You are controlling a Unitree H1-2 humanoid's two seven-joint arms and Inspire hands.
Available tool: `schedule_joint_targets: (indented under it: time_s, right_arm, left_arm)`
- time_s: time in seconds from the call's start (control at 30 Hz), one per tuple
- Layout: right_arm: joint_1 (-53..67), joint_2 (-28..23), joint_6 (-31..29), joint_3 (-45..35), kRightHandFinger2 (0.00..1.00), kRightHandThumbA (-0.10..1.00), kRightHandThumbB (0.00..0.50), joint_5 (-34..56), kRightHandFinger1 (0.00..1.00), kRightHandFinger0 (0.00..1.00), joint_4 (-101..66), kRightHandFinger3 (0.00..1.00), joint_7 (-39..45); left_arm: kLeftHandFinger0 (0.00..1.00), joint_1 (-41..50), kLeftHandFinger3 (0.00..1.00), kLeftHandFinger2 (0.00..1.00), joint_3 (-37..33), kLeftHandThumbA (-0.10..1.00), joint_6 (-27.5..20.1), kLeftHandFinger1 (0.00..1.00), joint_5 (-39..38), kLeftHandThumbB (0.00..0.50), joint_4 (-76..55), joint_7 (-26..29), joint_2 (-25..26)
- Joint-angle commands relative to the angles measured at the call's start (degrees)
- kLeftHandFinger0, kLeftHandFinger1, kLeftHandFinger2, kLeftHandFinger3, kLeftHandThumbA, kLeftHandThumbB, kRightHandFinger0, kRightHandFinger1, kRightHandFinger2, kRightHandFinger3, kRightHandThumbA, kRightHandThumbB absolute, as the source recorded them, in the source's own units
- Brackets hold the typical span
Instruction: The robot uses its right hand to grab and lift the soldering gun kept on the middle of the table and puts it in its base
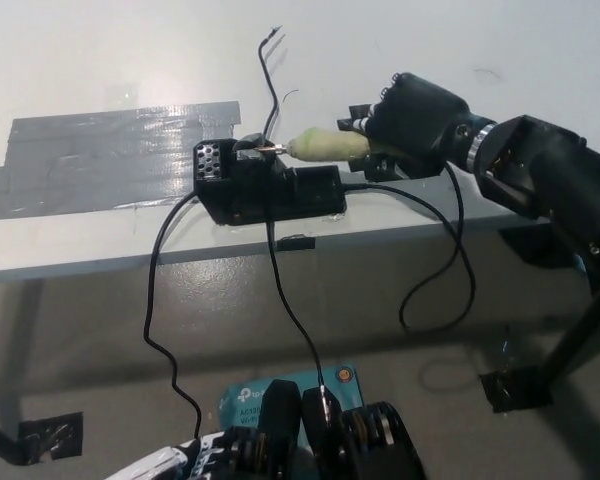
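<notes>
Just right of the black boxy base (270,190), black right hand (412,115) fingers closed round pale-yellow-handled soldering gun (325,147); light, stiff, hold by handle.

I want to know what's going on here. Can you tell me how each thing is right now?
Right hand: shut on the soldering gun.
Soldering gun: held off the table, lying sideways, tip at the base.
Base: on the table near its front edge, cables plugged in.
Left hand: low at the bottom edge, resting.
Grey tape: stuck flat on the table.
</notes>
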Motion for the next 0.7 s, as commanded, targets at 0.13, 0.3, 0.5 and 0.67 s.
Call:
schedule_joint_targets:
  time_s: [0.13,0.3,0.5,0.67]
  right_arm:
    - [-9.05,1.17,-0.59,0.57,0.29,0.1,0.13,-2.25,0.0,0.0,2.63,0.21,-8.74]
    - [-9.66,0.81,-0.77,1.24,0.32,0.06,0.189,-2.43,0.0,0.0,2.53,0.23,-7.65]
    - [-9.2,0.75,-2.07,2.8,0.26,0.02,0.204,-3.19,0.0,0.0,1.46,0.31,-8.58]
    - [-7.18,-0.24,-0.92,2.94,0.27,0.15,0.146,-3.44,0.0,0.0,-1.12,0.17,-6.59]
  left_arm:
    - [1.0,-1.42,1.0,1.0,-0.23,0.72,-1.52,1.0,-0.1,0.183,-1.51,-1.15,0.76]
    - [1.0,-1.92,1.0,1.0,-0.5,0.71,-2.06,1.0,-0.02,0.172,-0.86,-1.47,0.94]
    - [1.0,-2.29,1.0,1.0,-0.75,0.72,-1.08,1.0,-0.03,0.184,-1.21,-1.46,1.1]
    - [1.0,-2.25,1.0,1.0,-1.05,0.7,-1.05,1.0,-0.32,0.179,-1.14,-1.49,0.9]
